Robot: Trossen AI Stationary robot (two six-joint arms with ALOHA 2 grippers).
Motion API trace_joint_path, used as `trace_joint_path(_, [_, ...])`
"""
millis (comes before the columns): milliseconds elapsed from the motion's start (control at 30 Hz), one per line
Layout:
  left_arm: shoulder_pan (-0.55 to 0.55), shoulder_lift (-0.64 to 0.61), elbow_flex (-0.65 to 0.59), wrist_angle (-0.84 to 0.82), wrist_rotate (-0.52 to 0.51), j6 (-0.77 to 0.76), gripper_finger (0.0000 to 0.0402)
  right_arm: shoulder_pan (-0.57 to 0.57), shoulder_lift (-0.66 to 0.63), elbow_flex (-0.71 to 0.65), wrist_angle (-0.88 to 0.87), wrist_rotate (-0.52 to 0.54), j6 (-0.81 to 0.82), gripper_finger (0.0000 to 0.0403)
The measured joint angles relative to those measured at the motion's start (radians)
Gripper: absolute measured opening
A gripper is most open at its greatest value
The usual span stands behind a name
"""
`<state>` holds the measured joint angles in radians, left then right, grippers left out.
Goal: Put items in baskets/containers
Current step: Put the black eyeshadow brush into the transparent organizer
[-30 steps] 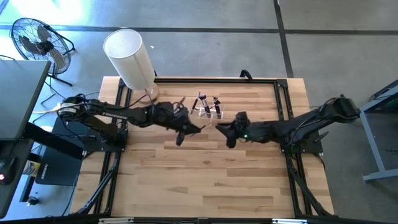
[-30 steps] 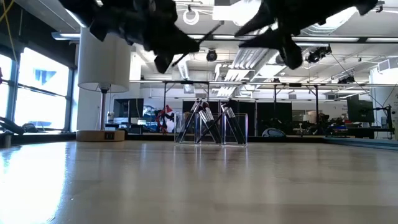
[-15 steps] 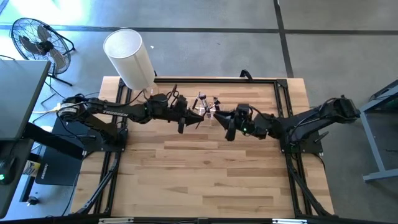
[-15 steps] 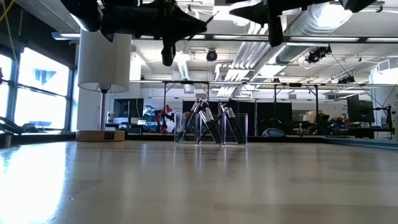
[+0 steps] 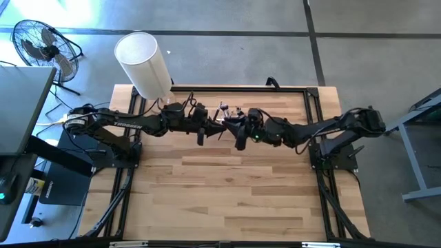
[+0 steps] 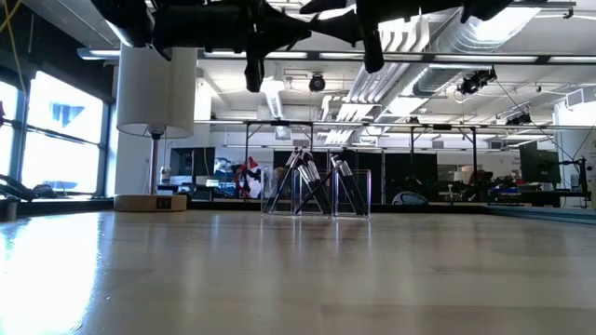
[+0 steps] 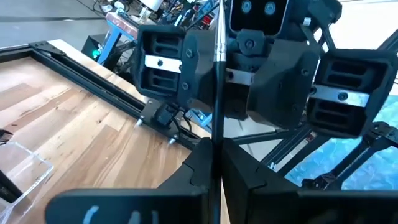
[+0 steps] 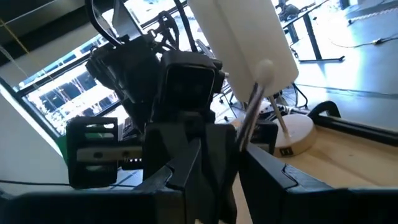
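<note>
Both arms meet high above the far middle of the counter [image 5: 227, 186], almost nose to nose. The left hand [image 5: 202, 127] is clenched on a thin dark brush [image 7: 217, 81], whose handle runs straight out from between its fingers [image 7: 245, 163] toward the right arm's wrist, close in front of it. The right hand [image 5: 238, 131] is part open around the same brush [image 8: 252, 118], a slim rod with a pale end that stands up from its fingers [image 8: 211, 149].

The clear holder [image 5: 229, 118] stands on the counter just beyond and between the two hands, toward the far edge; the low view shows it as a glinting box [image 6: 317, 194] with several dark-handled brushes [image 6: 303, 181] already leaning in it, their tips splayed outward. From that level view both hands hang well above the holder's rim.

The coming move seems to turn on height and tilt: the held brush lies roughly level or slanted, while the holder's opening faces upward, so a handle would need to swing toward upright before descending. Neither hand is clearly the nearer. Room is tight, as the two wrists crowd each other and the leaning brushes take up part of the opening. The white cylinder [image 5: 142, 65] stands well apart at the far left corner, and bare wood lies open on the near side for backing away.
</note>
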<state>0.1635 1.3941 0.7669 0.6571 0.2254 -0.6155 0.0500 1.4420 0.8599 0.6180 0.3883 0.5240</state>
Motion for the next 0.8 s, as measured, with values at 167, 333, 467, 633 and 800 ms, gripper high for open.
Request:
trace_joint_path(167, [0.0, 0.0, 0.001, -0.002, 0.005, 0.0, 0.0012, -0.02, -0.005, 0.027, -0.041, -0.031, -0.015, 0.0085])
trace_joint_path(333, [0.0, 0.0, 0.001, -0.003, 0.014, 0.013, 0.0013, -0.02, -0.007, 0.03, -0.052, -0.041, -0.066, 0.0015])
trace_joint_path(467, [0.0, 0.0, 0.001, -0.007, 0.019, 0.036, 0.0026, -0.024, -0.007, 0.03, -0.057, -0.036, -0.075, 0.0021])
trace_joint_path(633, [0.001, 0.0, 0.001, -0.01, 0.017, 0.101, 0.008, -0.039, -0.008, 0.03, -0.083, -0.074, -0.087, 0.0011])
trace_joint_path(800, [0.021, -0.012, 0.0, -0.031, 0.016, 0.121, 0.0131, -0.046, -0.008, 0.03, -0.216, -0.048, -0.079, 0.0014])
